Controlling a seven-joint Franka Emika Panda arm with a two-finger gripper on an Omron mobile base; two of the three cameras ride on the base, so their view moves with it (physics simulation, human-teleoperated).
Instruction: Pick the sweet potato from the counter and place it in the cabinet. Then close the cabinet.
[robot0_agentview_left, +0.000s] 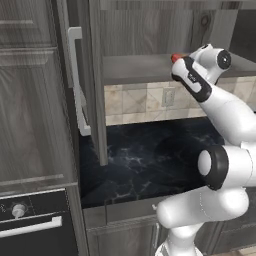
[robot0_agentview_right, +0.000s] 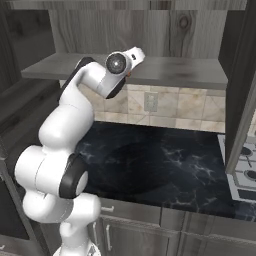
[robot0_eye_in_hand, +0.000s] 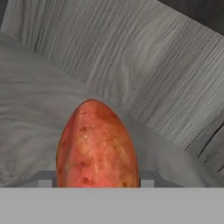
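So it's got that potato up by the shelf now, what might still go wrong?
Held over the shelf inside the cabinet, the sweet potato might roll if the gripper lets go here. The open cabinet door hangs close beside the arm, so pulling back carelessly may bump it.

You see the arm (robot0_agentview_left: 220, 145) reaching up from the lower right to the cabinet (robot0_agentview_left: 150, 30), its hand at the grey shelf (robot0_agentview_left: 135, 67) with the sweet potato (robot0_agentview_left: 176, 57) showing at its tip, above the counter (robot0_agentview_left: 145, 155), the left door (robot0_agentview_left: 95, 80) open.
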